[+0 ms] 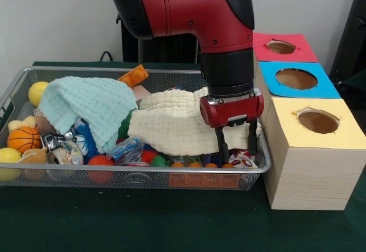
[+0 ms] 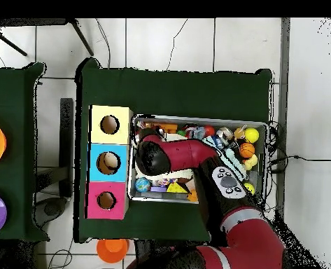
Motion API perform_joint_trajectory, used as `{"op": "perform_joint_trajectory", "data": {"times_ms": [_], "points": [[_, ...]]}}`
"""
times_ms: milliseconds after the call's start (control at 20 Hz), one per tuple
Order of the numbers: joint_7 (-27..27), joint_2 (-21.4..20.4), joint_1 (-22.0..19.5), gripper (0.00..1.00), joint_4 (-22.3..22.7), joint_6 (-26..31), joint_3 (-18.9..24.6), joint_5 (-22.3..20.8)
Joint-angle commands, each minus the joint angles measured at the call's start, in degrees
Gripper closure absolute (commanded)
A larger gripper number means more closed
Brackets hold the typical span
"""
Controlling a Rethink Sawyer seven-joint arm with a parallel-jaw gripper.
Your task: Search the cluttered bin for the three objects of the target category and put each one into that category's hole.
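Note:
The wire mesh bin [image 1: 143, 171] stands in front of me, full of toys. A mint green cloth [image 1: 86, 106] and a cream cloth [image 1: 177, 123] cover much of them. My gripper [image 1: 238, 156] is open, with its fingers [image 1: 223, 146] lowered into the bin's right end at the edge of the cream cloth. A small white, red and multicoloured thing [image 1: 243, 160] lies at the fingertips; I cannot tell whether it is the rope bundle. Part of it shows between the fingers. In the overhead view my arm's wrist [image 2: 152, 155] hides the gripper, at the end of the bin [image 2: 196, 118] nearest the boxes.
Three wooden boxes with holes stand beside the bin, topped yellow [image 1: 317, 120], blue [image 1: 297, 79] and red [image 1: 283, 47]. An orange basketball toy [image 1: 23, 139], yellow balls [image 1: 37, 92], a red ball [image 1: 101, 160] and an orange block [image 1: 133, 75] lie in the bin.

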Motion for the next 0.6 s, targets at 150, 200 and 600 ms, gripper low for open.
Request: {"op": "perform_joint_trajectory", "data": {"times_ms": [150,200,600], "points": [[0.1,4.6,-1.8,0.0,-4.4,2.5,2.8,-3.8],[-0.2,4.9,-1.9,0.0,-4.4,3.3,3.1,-3.7],[-1.7,8.7,-3.1,0.0,-5.5,5.3,4.7,-4.0]]}}
